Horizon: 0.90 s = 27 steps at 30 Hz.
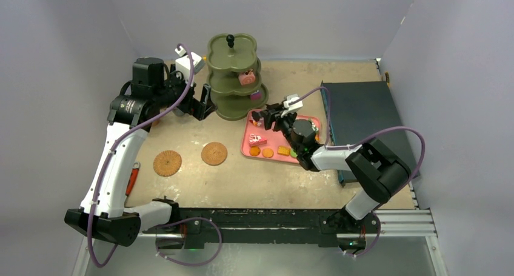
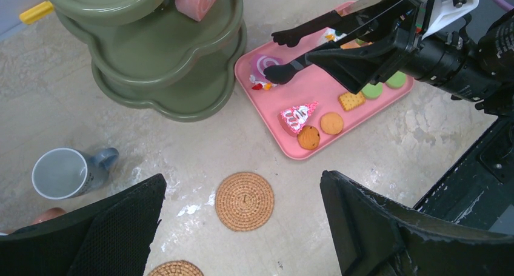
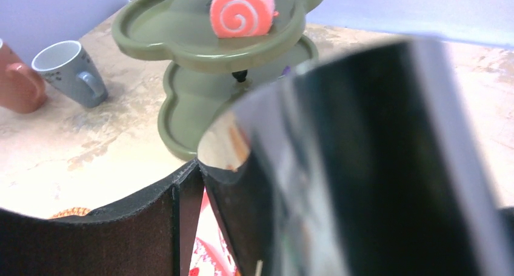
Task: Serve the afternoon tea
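Observation:
The olive three-tier stand stands at the back centre, with a pink roll pastry on its middle tier and a purple piece on the lowest. My right gripper holds black tongs, whose open tips hover over a swirl pastry on the pink tray. The tray also holds a pink cake slice, cookies and green macarons. My left gripper is open and empty, behind a coaster. A grey-blue cup and a terracotta cup stand left of the stand.
A second coaster lies left of the first. A dark flat box fills the right side. An orange-handled tool lies by the left arm. Walls close in the table on three sides.

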{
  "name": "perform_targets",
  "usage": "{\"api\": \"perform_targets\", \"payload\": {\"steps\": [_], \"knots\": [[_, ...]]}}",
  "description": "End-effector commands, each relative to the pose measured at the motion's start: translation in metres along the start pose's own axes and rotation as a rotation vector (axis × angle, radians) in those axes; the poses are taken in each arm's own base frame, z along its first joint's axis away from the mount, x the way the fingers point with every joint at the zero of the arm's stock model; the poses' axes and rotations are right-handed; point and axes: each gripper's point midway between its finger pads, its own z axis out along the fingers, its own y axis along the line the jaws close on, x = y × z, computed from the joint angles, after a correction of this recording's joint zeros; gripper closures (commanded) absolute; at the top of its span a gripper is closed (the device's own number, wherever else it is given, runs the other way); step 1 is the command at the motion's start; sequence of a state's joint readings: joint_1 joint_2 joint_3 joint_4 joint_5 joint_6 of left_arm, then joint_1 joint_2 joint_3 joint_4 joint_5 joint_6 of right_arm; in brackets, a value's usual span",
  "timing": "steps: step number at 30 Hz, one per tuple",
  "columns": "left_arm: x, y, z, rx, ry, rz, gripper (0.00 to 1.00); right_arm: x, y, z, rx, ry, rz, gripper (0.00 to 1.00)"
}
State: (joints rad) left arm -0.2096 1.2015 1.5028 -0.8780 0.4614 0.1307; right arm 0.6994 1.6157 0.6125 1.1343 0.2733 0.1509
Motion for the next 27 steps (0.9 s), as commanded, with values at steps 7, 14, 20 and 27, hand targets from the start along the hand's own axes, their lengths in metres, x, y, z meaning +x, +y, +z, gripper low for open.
{"api": "perform_targets", "payload": {"steps": [7,14,20,27], "knots": [[-0.019,-0.004,-0.012,0.0,-0.065,0.02,0.01,0.014,0.009,-0.001,-0.007,0.017,-0.04,0.32],[-0.019,-0.004,-0.013,-0.003,-0.063,0.027,0.01,0.024,0.008,0.009,0.003,0.029,-0.075,0.33],[-0.019,-0.002,-0.014,-0.015,-0.066,0.036,0.01,0.028,0.009,0.014,0.005,0.031,-0.056,0.38],[-0.016,-0.002,-0.012,-0.014,-0.058,0.033,0.0,0.02,0.006,0.009,0.021,0.012,-0.05,0.55]]}}
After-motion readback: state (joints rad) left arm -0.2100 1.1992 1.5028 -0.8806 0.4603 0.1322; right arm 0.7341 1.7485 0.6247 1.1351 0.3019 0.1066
